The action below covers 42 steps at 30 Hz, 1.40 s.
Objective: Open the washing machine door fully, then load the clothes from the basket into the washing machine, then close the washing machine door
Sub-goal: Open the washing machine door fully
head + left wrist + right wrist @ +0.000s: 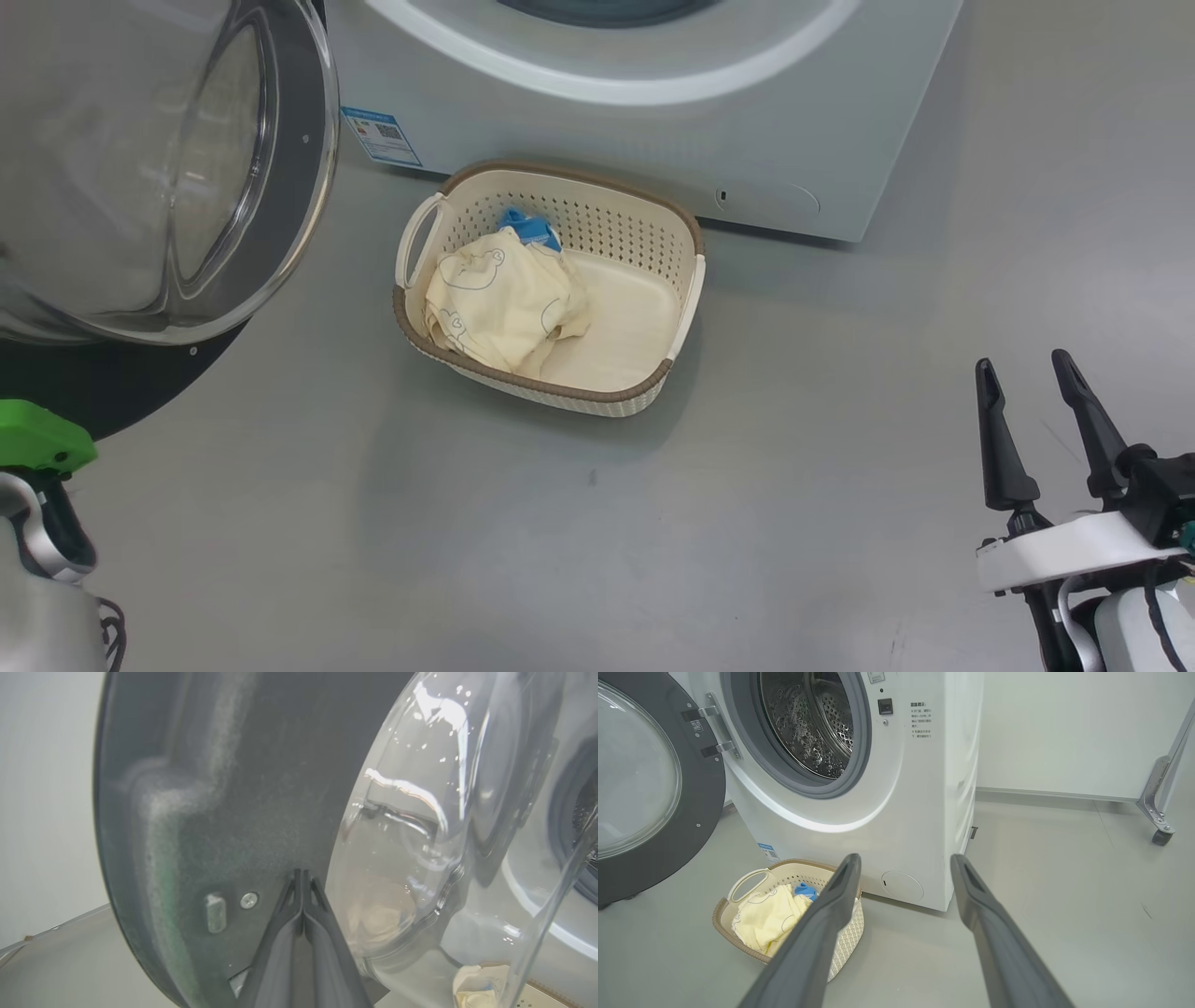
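Much of door [159, 168] cropped; clothes [499, 299] hide L basket [607, 229] floor.

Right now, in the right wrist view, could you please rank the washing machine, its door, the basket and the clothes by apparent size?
1. washing machine
2. washing machine door, cropped by the frame edge
3. basket
4. clothes

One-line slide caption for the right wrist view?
Open right gripper faces the washing machine, door swung open, clothes in the basket on the floor.
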Tool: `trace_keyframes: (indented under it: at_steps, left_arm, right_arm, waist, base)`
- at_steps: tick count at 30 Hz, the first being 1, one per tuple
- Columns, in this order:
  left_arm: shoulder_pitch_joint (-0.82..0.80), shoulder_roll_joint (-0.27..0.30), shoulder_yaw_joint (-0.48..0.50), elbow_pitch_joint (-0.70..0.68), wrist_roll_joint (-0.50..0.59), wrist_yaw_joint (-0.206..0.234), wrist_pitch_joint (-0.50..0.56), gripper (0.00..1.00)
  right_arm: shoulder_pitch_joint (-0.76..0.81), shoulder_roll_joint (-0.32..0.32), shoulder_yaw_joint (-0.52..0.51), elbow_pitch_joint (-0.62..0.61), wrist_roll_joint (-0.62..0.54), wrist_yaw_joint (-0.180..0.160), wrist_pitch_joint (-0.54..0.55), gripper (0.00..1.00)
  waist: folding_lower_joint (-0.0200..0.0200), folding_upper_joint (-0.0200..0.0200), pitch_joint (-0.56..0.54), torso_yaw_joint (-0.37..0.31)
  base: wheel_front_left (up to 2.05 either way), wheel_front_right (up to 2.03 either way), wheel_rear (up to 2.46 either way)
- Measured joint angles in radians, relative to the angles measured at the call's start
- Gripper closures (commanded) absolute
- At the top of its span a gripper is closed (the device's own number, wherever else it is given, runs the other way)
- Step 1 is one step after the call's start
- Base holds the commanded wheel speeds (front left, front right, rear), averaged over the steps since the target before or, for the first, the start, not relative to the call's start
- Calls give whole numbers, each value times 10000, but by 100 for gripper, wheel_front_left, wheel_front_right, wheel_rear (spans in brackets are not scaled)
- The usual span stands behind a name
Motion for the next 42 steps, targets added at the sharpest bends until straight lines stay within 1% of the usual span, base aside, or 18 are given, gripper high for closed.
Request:
trace_keyframes:
  at_steps: [3, 6, 9, 13, 17, 21, 22, 23, 24, 25, 26, 27, 29, 30, 31, 37, 42]
  left_arm:
    - [119, -86, 31, -125, 0, 0, -13, 100]
    - [632, -117, 105, -548, 169, 0, -46, 100]
    - [1032, -211, 128, -1312, 366, 2, -46, 100]
    - [1657, -514, 36, -2347, 750, -21, -50, 100]
    - [2557, -989, -355, -3147, 940, -368, -90, 100]
    - [3294, -1093, -880, -3684, 1227, -715, -88, 100]
    - [3460, -1108, -989, -3797, 1231, -777, -88, 93]
    - [3608, -1112, -1135, -3873, 1225, -934, -88, 82]
    - [3768, -1129, -1243, -3935, 1214, -1057, -88, 76]
    - [3941, -1162, -1283, -4027, 1210, -1076, -88, 76]
    - [4106, -1170, -1327, -4102, 1187, -1154, -88, 71]
    - [4236, -1166, -1398, -4136, 1149, -1225, -88, 63]
    - [4438, -1168, -1636, -4226, 1139, -1350, -88, 44]
    - [4498, -1168, -1762, -4305, 1139, -1398, -88, 12]
    - [4542, -1170, -1875, -4378, 1145, -1417, -88, 0]
    - [4913, -1160, -2328, -4759, 1158, -1588, -88, 0]
    - [5008, -1151, -2748, -4886, 1285, -1599, -88, 0]
  right_arm:
    - [1, 31, 52, 56, 0, 2, 0, 0]
    - [5, 125, 146, 178, 0, 17, 0, 0]
    - [9, 272, 163, 222, 2, 73, 0, 0]
    - [19, 347, 196, 334, 2, 75, 0, 0]
    - [84, 439, 192, 401, 6, 75, 0, 0]
    - [337, 570, 186, 468, 8, 75, 0, 0]
    - [396, 585, 182, 477, 8, 75, 0, 0]
    - [443, 594, 198, 495, 8, 75, 0, 0]
    - [454, 602, 244, 508, 8, 75, 0, 0]
    - [453, 606, 303, 508, 8, 75, 0, 0]
    - [453, 610, 360, 506, 6, 75, 0, 0]
    - [452, 614, 416, 506, 2, 77, 0, 0]
    - [451, 616, 483, 504, -31, 77, 0, 0]
    - [450, 619, 491, 504, -79, 79, 0, 0]
    - [450, 619, 504, 506, -88, 79, 0, 0]
    - [450, 677, 715, 502, -167, 84, 0, 0]
    - [450, 709, 755, 500, -178, 86, 0, 0]
  waist:
    - [0, 0, -120, -15]
    - [0, 0, -312, -75]
    - [0, 0, -477, -132]
    - [0, 0, -728, -217]
    - [0, 0, -1020, -316]
    - [0, 0, -1315, -417]
    - [0, 0, -1384, -441]
    - [0, 0, -1450, -466]
    - [-1, 0, -1509, -498]
    - [0, 0, -1551, -542]
    - [-1, 0, -1586, -594]
    - [0, 0, -1615, -649]
    - [0, 0, -1667, -769]
    - [0, 0, -1692, -829]
    - [0, 0, -1719, -890]
    - [-1, 0, -1854, -1354]
    - [-1, 0, -1903, -1826]
  base:
    - [0, 0, 0]
    - [0, 0, 0]
    - [0, 0, 0]
    - [0, 0, 0]
    - [0, 0, 0]
    - [0, 0, 0]
    - [0, 0, 0]
    - [0, 0, 0]
    - [0, 0, 0]
    - [0, 0, 0]
    - [0, 0, 0]
    - [0, 0, 0]
    - [0, 0, 0]
    - [0, 0, 0]
    - [0, 0, 0]
    - [0, 0, 0]
    - [0, 0, 0]
